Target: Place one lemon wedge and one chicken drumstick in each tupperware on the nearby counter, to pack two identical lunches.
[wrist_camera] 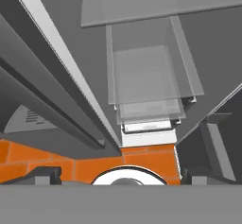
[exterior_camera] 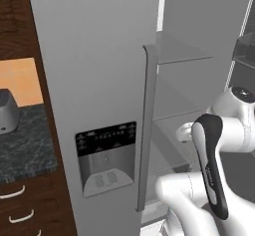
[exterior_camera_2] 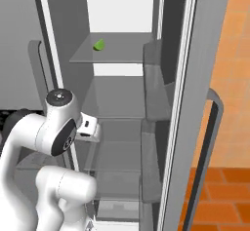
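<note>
A green lemon wedge [exterior_camera_2: 99, 45] lies on an upper glass shelf [exterior_camera_2: 112, 54] inside the open fridge. My arm holds its gripper in front of the open fridge. In the hand view my gripper [wrist_camera: 123, 176] points down past the stacked glass shelves toward the orange floor; its dark fingertips [wrist_camera: 43, 175] stand far apart, open, with nothing between them. The black marbled counter [exterior_camera: 27, 148] sits at the left of the fridge. The yellow wedge, both chicken drumsticks and both tupperware containers are out of view.
The fridge's closed left door [exterior_camera: 94, 80] with its dispenser [exterior_camera: 106, 158] and long handle [exterior_camera: 146, 125] stands beside my arm. The open right door [exterior_camera_2: 195, 103] swings out on the right. A silver toaster [exterior_camera: 6, 111] stands on the counter over wood drawers [exterior_camera: 20, 210].
</note>
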